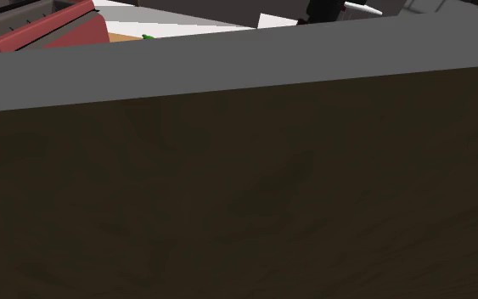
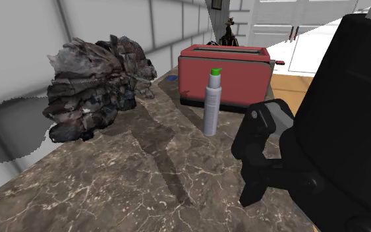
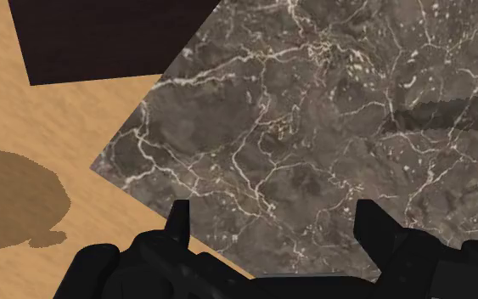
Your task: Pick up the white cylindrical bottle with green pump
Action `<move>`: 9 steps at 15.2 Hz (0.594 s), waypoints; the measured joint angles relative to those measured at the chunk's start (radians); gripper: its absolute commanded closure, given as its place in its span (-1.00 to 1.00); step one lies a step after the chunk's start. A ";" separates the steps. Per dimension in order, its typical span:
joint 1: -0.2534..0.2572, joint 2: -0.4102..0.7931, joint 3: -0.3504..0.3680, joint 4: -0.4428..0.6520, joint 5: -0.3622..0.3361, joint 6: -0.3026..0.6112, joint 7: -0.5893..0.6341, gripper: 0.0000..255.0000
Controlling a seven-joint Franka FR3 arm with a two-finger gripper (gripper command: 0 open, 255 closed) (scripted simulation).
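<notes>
My fingers (image 3: 368, 229) are matt black; the worktop (image 3: 313, 127) is smooth veined marble; the floor (image 3: 59, 119) beside it, grained wood.

A dark brown marble tabletop (image 2: 131, 184) veined in white runs along a wall (image 2: 105, 26) of large pale grey tiles. Past its edge lies a light wooden floor (image 3: 50, 110), and white panelled doors (image 2: 296, 20) stand beyond.

Gripper (image 3: 272, 212): all black, matte, no markings I can make out. Two fingers (image 3: 371, 228), narrow blades tapering to pointed tips. The hand housing behind them is lumpy and faceted. Second exterior view: bulky black casing with a rounded knuckle-like block (image 2: 269, 122) up front.
</notes>
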 measured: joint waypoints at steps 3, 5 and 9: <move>0.011 0.035 0.020 0.031 0.014 0.000 0.016 -1.00; 0.025 0.089 0.045 0.077 0.031 0.004 0.035 -1.00; 0.050 0.219 0.098 0.191 0.058 0.011 0.075 -1.00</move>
